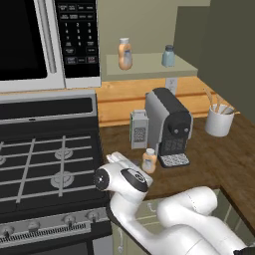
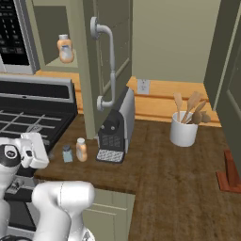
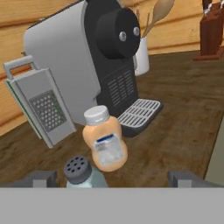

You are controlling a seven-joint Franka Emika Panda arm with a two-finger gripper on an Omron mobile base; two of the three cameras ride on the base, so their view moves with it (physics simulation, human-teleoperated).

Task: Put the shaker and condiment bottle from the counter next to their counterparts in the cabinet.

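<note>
On the brown counter (image 2: 155, 174), the orange condiment bottle (image 3: 106, 142) (image 1: 149, 160) (image 2: 81, 149) stands in front of the coffee machine. The pale blue shaker (image 3: 81, 172) (image 2: 68, 153) stands just beside it, nearer my hand. My gripper (image 3: 112, 179) (image 1: 117, 159) (image 2: 41, 149) is open, fingers wide apart, hovering low at the counter's front and pointing at both items without touching them. In the olive cabinet (image 1: 149, 67), the counterpart bottle (image 1: 125, 54) (image 2: 65, 49) and counterpart shaker (image 1: 169, 56) stand on the pale shelf.
A grey-and-black coffee machine (image 1: 169, 124) and a grey box grater (image 1: 139, 129) stand right behind the items. The open cabinet door (image 2: 108, 61) hangs over the counter. A white utensil crock (image 2: 183, 128), a knife block (image 2: 229, 172), the gas stove (image 1: 45, 164) and the microwave (image 1: 45, 40) surround the spot.
</note>
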